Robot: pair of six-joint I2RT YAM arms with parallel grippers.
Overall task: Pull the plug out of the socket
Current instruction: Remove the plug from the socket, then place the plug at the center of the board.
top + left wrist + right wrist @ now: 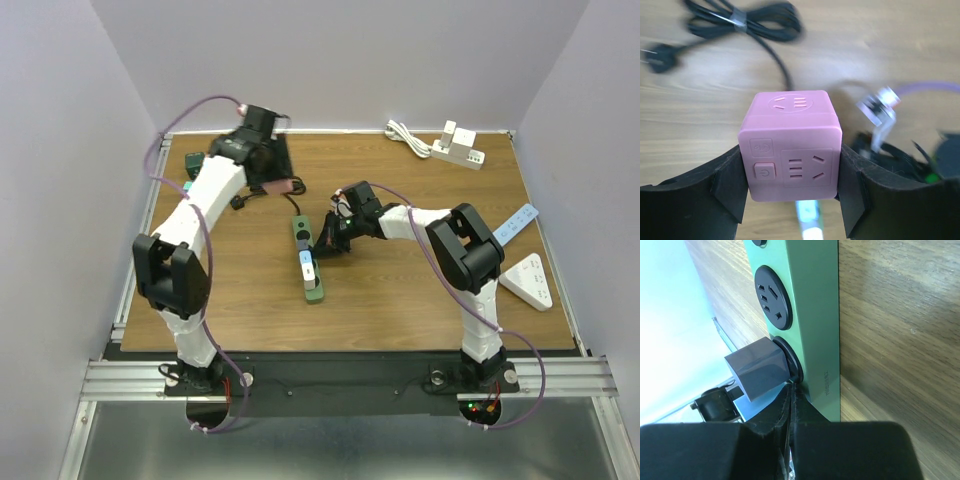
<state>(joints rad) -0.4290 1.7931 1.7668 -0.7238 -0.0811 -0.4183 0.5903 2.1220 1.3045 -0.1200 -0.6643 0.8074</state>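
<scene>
- Right pincer (792, 390): fingers pressed together with nothing between them. The joined tip touches the seam where the grey plug (757, 367) meets the green power strip (810, 300). No grasp is in place, so the likely purpose is to locate or pry at the plug base.
- Plug: seated in one socket of the strip and standing out from its face. The strip lies flat near the middle of the counter (420, 300). The neighbouring socket is vacant.
- Left pincer (792, 175): pinching a pink socket cube (790, 145) by two opposite sides, toward the far left of the counter, near a black cord bundle (755, 25). It does not hold the strip down (the strip may therefore rise with the plug when pulled).
- Next move, as judged: spread the right fingers to straddle the plug body, close them, then pull straight along the plug axis, away from the strip face.
- Clearance: nothing stands over the plug, and the strip is well apart from every counter edge.
- Other items: a white power strip (458, 148) at the far right corner and a second white strip (528, 282) at the right edge are both well apart from the working area.
</scene>
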